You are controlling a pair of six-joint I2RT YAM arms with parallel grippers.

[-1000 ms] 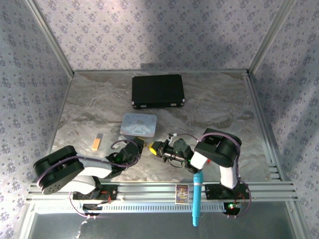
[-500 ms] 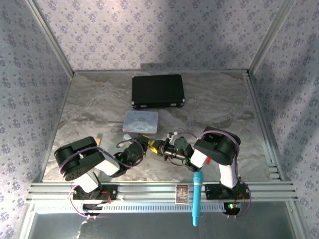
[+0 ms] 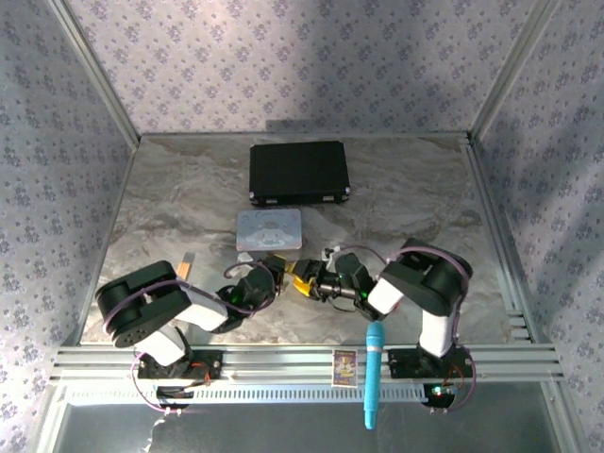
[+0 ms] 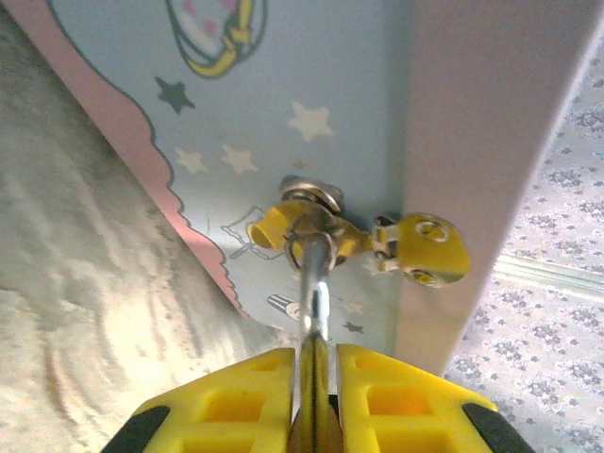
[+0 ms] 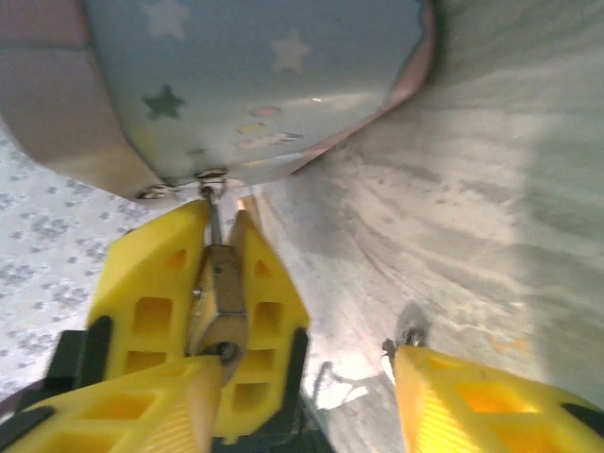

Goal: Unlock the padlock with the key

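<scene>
Marble-veined worktop (image 3: 425,198) carried a black case (image 3: 299,173) at the back and, nearer the arms, a pastel tin (image 3: 269,229). Over the last second both hands had shifted mainly to the right. The left hand (image 3: 275,268) and the right hand (image 3: 301,280), which earlier met just in front of the tin's near edge, still met there now. The tin itself had slid a little away and to the right. A blue tube (image 3: 374,373) lay on the front rail, and an orange stick (image 3: 186,268) lay left of the tin, apart from the work.

The left hand was clamped on the padlock (image 5: 223,294). In the right wrist view its brass body sat between two yellow fingers. Its thin shackle ran up to the latch on the tin's edge, and its bottom end faced the right hand. The right hand's own fingers (image 5: 491,406) stood well apart with nothing between them. A small dark speck (image 5: 408,338) lay on the marble just beside one of them. It might have been the key, but it was too small to tell.

By my reading the lock was now steadied and presented, yet unlocking could not begin until the right hand gripped the key.
</scene>
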